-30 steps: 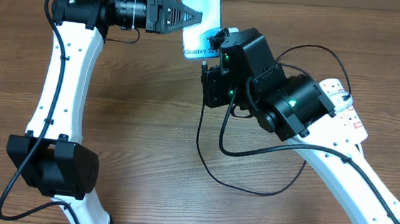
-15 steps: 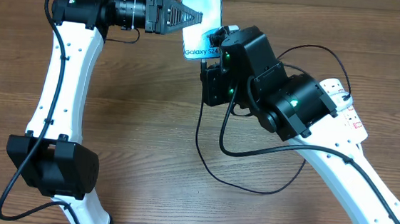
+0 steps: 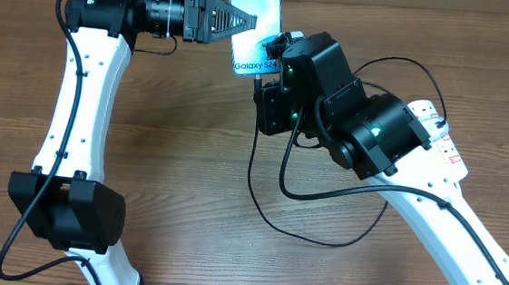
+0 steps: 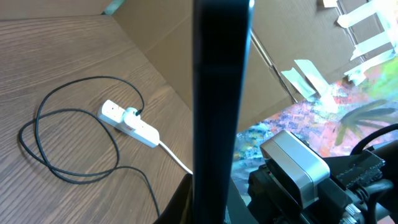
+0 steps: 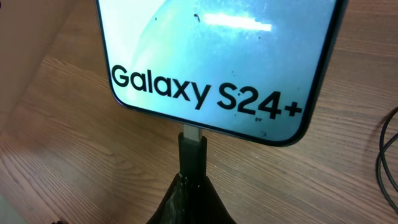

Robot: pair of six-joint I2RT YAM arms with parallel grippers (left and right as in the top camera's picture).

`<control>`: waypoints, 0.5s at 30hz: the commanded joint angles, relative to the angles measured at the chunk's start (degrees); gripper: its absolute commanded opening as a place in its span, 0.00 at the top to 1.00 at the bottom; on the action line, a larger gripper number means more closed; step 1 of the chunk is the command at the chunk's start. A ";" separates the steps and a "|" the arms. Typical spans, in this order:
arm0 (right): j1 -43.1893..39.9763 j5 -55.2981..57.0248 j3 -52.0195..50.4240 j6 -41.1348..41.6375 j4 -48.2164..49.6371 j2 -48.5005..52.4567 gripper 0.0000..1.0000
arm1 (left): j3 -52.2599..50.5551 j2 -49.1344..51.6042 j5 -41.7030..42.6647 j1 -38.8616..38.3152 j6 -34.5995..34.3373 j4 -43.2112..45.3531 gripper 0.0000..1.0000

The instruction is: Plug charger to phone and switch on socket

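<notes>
- The phone is a slim slab with rounded corners, a dark rim and a glossy pale blue-to-teal screen. It reads "Galaxy S24+" in bold black letters, and specks of dust show on the glass.
- It is held up over the far middle of the table, pinched at its side by the left hand.
- The charger has a small metal tip on a matte black stub. The tip meets the middle of the phone's bottom edge.
- The right hand is pressed together on that stub.
- Its thin black cable lies in loose loops on the wood-grain table.
- The power strip, long, white and smooth plastic, lies flat by a brown cardboard wall.
</notes>
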 commanded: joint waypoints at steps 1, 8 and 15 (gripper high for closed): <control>-0.07 0.15 2.23 0.17 0.44 -0.28 0.96 | 0.83 -0.44 4.39 0.00 1.27 0.46 0.96; -0.07 0.17 2.23 0.15 0.42 -0.26 0.96 | 0.83 -0.44 4.35 0.00 1.29 0.46 0.96; -0.09 0.68 2.23 0.13 0.55 -0.28 0.96 | 0.83 -0.44 4.31 0.00 1.57 0.44 0.96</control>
